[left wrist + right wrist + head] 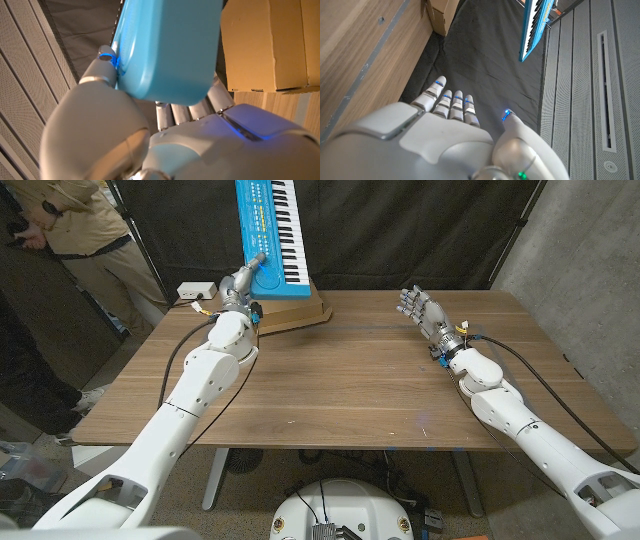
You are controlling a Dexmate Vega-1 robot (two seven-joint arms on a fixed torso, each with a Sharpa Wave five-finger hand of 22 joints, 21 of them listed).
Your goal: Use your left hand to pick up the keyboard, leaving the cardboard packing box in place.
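where the wooden tabletop (330, 395) runs out from the near edge, the right hand (420, 306) hovers over its right side with fingers spread and nothing in them. further back on the left, the left hand (243, 284) grips the lower end of the blue keyboard (274, 235), which stands tilted up, raised off the cardboard packing box (298, 313) lying on the tabletop's far edge. beyond, a person (80, 230) stands by a dark curtain (430, 230).

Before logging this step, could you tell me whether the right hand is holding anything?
No, the right hand hangs open above the table, empty.
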